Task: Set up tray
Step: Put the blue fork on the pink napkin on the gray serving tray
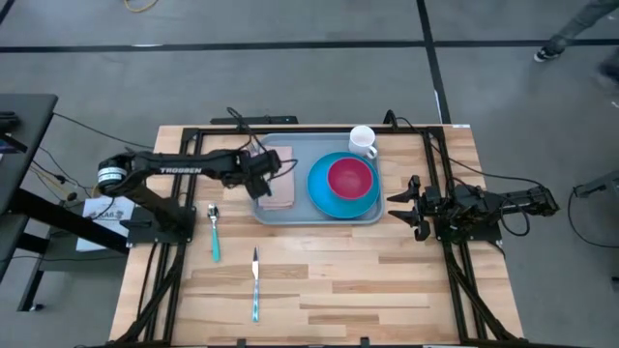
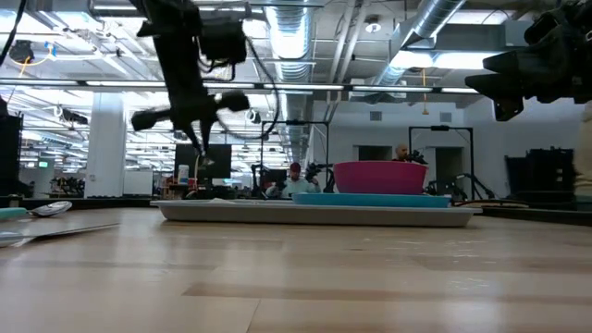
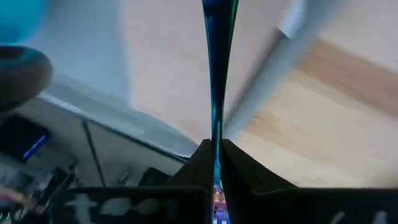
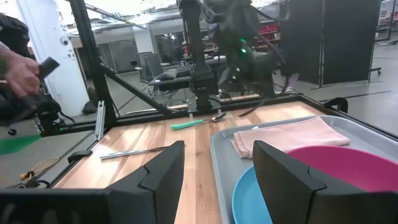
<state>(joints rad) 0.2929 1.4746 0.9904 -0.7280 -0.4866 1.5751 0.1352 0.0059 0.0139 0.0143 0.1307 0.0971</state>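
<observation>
The grey-blue tray (image 1: 290, 217) lies at the table's middle. It carries a folded pink napkin (image 1: 280, 193) on its left part and a blue plate (image 1: 324, 198) with a red bowl (image 1: 350, 177) on its right part. My left gripper (image 1: 259, 179) hovers over the napkin, shut on a thin teal-handled utensil (image 3: 217, 62). In the low view this utensil (image 2: 148, 118) hangs steeply above the tray (image 2: 277, 213). My right gripper (image 1: 397, 207) waits open just right of the tray, above the table. My left gripper (image 3: 214, 155) pinches the utensil between its two shut fingers. The teal handle (image 3: 216, 134) runs on, edge-on, past the fingertips. The fingers come from above, and the utensil hangs steeply from them, lifted clear of napkin and tray. Which end they hold cannot be told.
A white mug (image 1: 363, 140) stands on the tray, in its far right corner. A teal-handled spoon (image 1: 214, 237) lies left of the tray and a teal-handled knife (image 1: 255, 290) nearer the near edge. Bare wood stretches along the near side. People show in the room behind.
</observation>
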